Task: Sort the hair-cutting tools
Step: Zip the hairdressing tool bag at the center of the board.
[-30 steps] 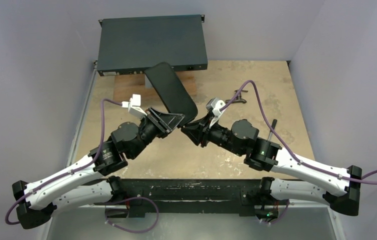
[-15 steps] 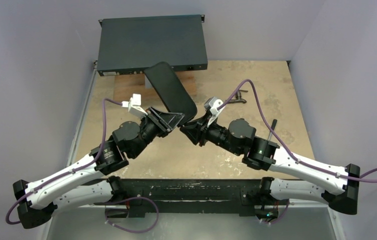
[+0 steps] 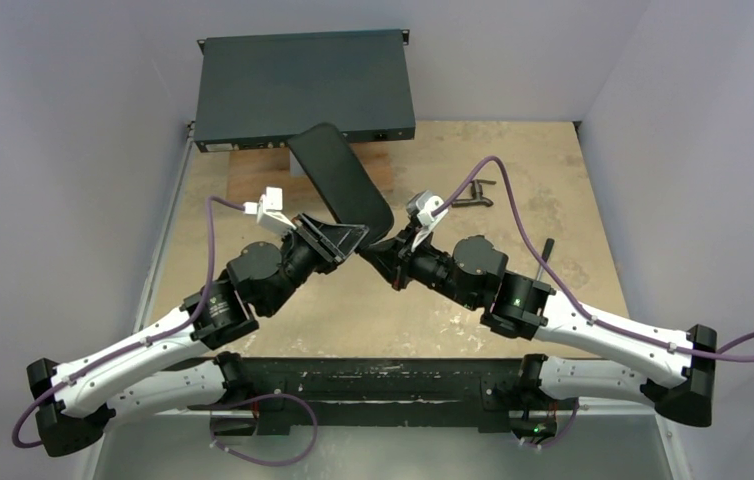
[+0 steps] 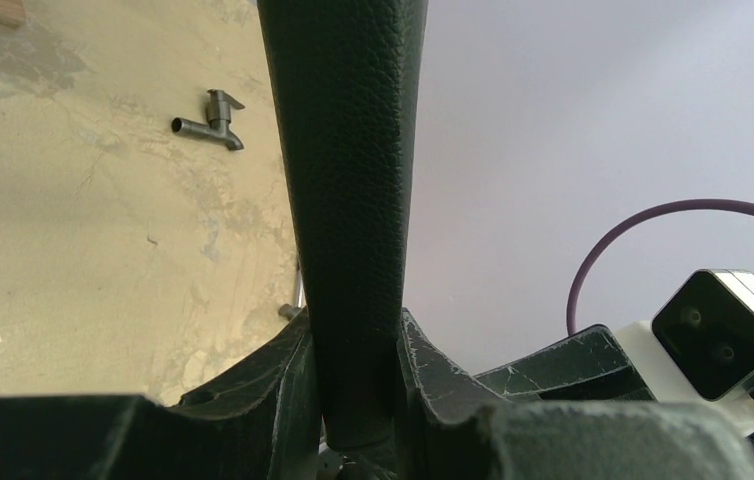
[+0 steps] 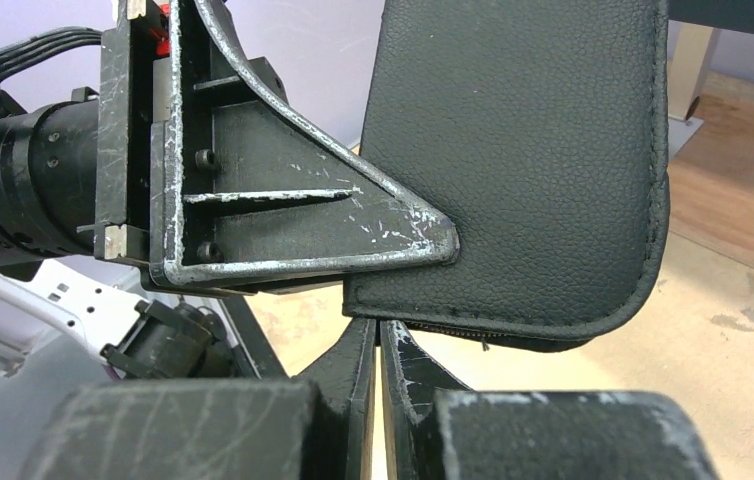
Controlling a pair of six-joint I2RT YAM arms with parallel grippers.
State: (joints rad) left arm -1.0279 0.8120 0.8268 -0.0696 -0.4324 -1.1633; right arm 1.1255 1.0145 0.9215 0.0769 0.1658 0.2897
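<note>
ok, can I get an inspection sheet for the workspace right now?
Surface: worn, stained tan tabletop.
Job's things: cutting tools nothing seen; black pouch held off the table.
Clutter: T-shaped fitting; dark flat box at the far edge; wooden block.
Grippers: left gripper shut on the pouch; right gripper shut just under its lower edge.
Cables: purple cable on each arm.
Surroundings: plain pale walls.

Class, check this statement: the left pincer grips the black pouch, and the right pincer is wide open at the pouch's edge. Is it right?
No. The right pincer is shut, not wide open; the right wrist view shows its jaws pressed together. The rest stands: the left pincer grips the black pouch, with the right one at its edge.
</note>
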